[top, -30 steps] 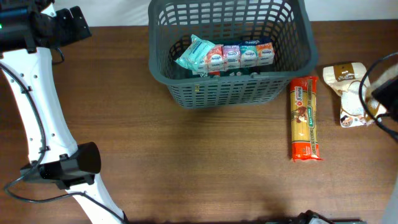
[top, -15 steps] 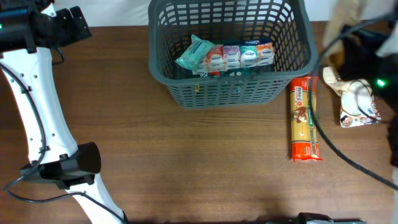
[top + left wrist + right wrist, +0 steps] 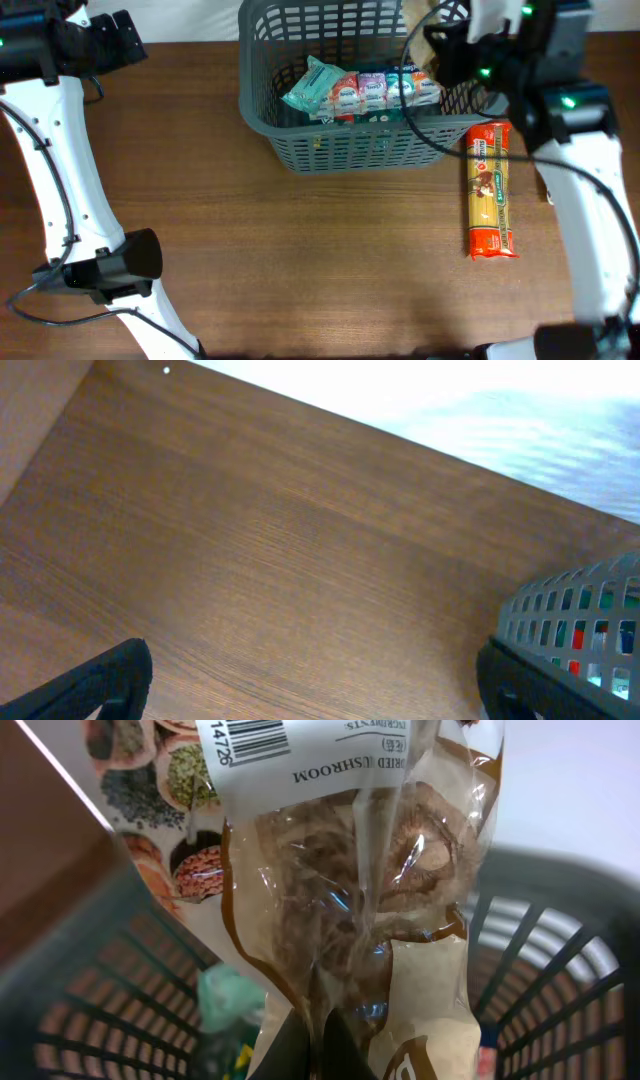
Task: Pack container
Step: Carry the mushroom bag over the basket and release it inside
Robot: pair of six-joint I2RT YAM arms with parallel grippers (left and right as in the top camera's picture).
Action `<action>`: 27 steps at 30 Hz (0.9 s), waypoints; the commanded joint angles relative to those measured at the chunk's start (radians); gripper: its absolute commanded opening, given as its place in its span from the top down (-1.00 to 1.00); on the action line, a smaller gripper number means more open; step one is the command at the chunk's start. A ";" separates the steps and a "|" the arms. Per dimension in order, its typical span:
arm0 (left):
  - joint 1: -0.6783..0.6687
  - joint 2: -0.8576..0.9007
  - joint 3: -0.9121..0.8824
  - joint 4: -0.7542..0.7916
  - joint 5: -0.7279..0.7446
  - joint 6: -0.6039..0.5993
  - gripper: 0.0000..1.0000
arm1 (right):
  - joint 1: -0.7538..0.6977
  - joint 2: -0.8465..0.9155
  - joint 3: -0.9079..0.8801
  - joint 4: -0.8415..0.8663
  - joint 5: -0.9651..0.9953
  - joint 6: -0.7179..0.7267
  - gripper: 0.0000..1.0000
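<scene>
The dark grey latticed container (image 3: 275, 112) stands at the back middle of the table and holds a teal packet (image 3: 313, 84) and a row of small packets (image 3: 390, 88). My right gripper (image 3: 440, 40) is shut on a brown and clear mushroom packet (image 3: 350, 870) and holds it over the container's right side; the container (image 3: 90, 990) shows below it in the right wrist view. A long orange spaghetti packet (image 3: 490, 190) lies on the table right of the container. My left gripper (image 3: 310, 685) is open and empty above bare table, left of the container (image 3: 575, 620).
The left arm's white link (image 3: 60, 200) runs down the table's left side. The right arm (image 3: 590, 180) stands over the right edge. The table's far edge meets a white surface (image 3: 450, 400).
My right gripper has lifted the mushroom packet from the table at the right and carried it left, over the container. The left arm has not moved.
</scene>
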 commanded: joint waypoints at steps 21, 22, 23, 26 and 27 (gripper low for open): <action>0.004 0.005 0.004 -0.003 0.004 -0.013 -0.99 | 0.079 0.184 0.013 -0.245 -0.028 -0.068 0.93; 0.004 0.005 0.004 -0.003 0.004 -0.013 -0.98 | 0.085 0.183 0.013 -0.261 -0.034 -0.082 0.92; 0.004 0.005 0.004 -0.003 0.004 -0.013 -0.99 | 0.092 0.182 0.013 -0.275 -0.045 -0.101 0.92; 0.004 0.005 0.004 -0.003 0.004 -0.013 -0.99 | 0.119 0.174 0.013 -0.311 -0.057 -0.121 0.92; 0.004 0.005 0.004 -0.003 0.004 -0.013 -0.98 | 0.130 0.170 0.013 -0.319 -0.057 -0.133 0.92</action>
